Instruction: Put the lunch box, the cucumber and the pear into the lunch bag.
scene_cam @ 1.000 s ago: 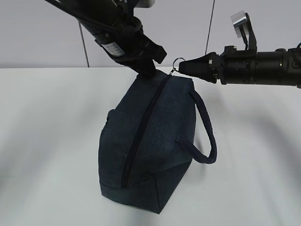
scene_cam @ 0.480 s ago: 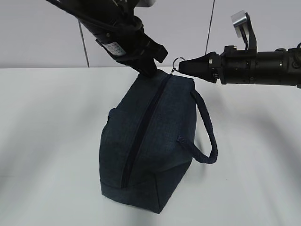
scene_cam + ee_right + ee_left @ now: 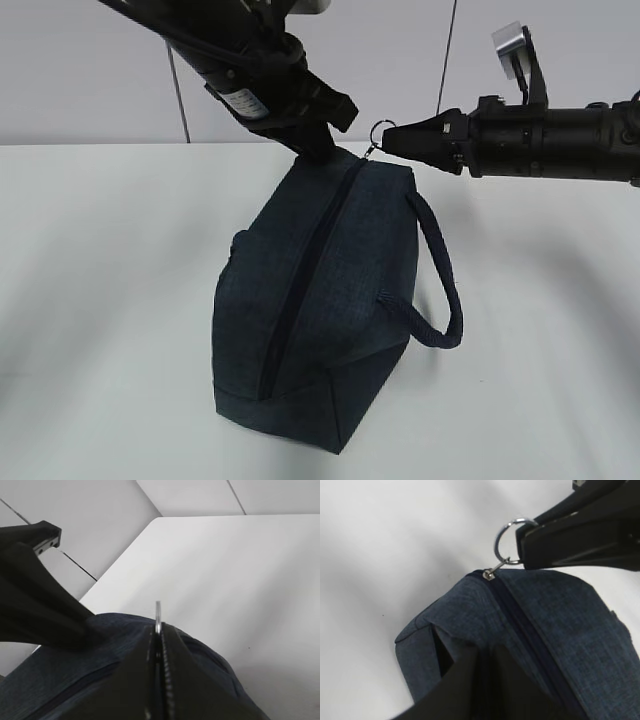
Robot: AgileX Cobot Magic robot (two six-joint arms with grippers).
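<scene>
The dark navy lunch bag (image 3: 310,300) stands tilted on the white table, its zipper (image 3: 300,280) closed along the top. My left gripper (image 3: 318,150) is shut on the fabric at the bag's far top end; in the left wrist view (image 3: 487,652) its jaws pinch the cloth beside the zipper. My right gripper (image 3: 392,140) is shut on the silver ring pull (image 3: 381,130), which also shows in the left wrist view (image 3: 507,540) and edge-on in the right wrist view (image 3: 158,612). The lunch box, cucumber and pear are out of view.
The bag's rope handle (image 3: 440,280) loops out on its right side. The white table (image 3: 100,300) runs back to a grey wall (image 3: 80,70). The two arms meet above the bag's far end.
My right gripper with the ring pull has hardly moved. The bag and left gripper have hardly moved, and the zipper stays closed.
</scene>
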